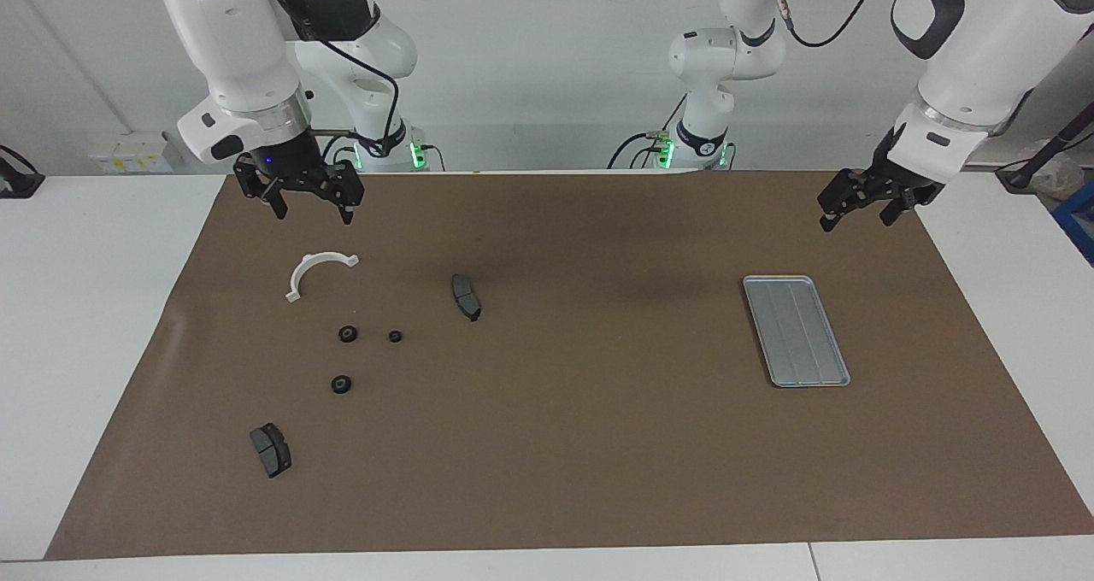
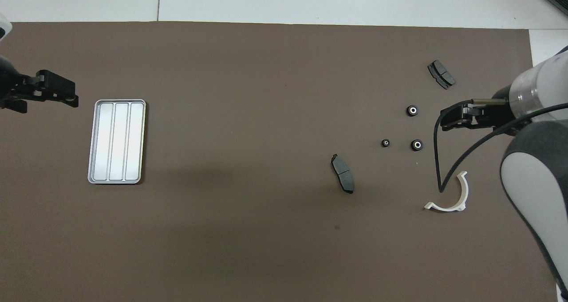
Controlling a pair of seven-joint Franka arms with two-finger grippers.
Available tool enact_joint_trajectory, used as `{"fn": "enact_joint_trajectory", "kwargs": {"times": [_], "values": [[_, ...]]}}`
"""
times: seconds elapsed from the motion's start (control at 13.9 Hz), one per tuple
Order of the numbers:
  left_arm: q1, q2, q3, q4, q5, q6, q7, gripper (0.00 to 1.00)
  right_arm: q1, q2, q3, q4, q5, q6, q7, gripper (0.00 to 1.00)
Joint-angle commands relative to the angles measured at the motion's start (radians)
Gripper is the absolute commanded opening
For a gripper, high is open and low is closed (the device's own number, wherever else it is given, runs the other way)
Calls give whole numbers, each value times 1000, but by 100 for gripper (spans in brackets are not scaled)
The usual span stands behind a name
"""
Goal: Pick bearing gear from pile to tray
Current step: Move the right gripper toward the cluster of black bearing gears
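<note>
Toward the right arm's end of the brown mat lies the pile, a loose scatter of small parts well apart from one another. Three small black rings sit in a loose triangle: each is round with a pale centre, two of like size and one smaller. The smaller ring lies beside the larger one that is nearer to the robots; the third lies farther from the robots. A white half-ring bracket lies flat, nearer to the robots than the rings. One dark grey curved pad lies toward the middle of the mat, and a second pad lies farthest from the robots.

The tray rests toward the left arm's end of the mat, flat, silver-grey, with rounded corners, a raised rim and lengthwise ridges. Nothing lies in it.

The right gripper hangs over the mat near the bracket, its fingers spread wide and holding nothing. The left gripper hangs over the mat's corner near the tray, also wide and holding nothing.
</note>
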Motion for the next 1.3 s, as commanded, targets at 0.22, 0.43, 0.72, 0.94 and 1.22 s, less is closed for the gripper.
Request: {"fn": "enact_joint_trajectory", "kwargs": {"times": [0.22, 0.43, 0.72, 0.94, 1.22], "values": [[10, -29, -7, -39, 10, 23, 5, 100, -7, -24, 5, -32, 25, 26, -6, 100], [10, -29, -7, -39, 10, 23, 5, 100, -7, -24, 5, -33, 25, 26, -6, 100], [10, -29, -7, -39, 10, 23, 5, 100, -7, -35, 5, -81, 25, 95, -8, 100], [10, -29, -7, -39, 10, 23, 5, 100, -9, -33, 5, -117, 25, 152, -8, 100], [10, -29, -7, -39, 10, 23, 5, 100, -23, -24, 5, -191, 25, 235, -11, 100]]}}
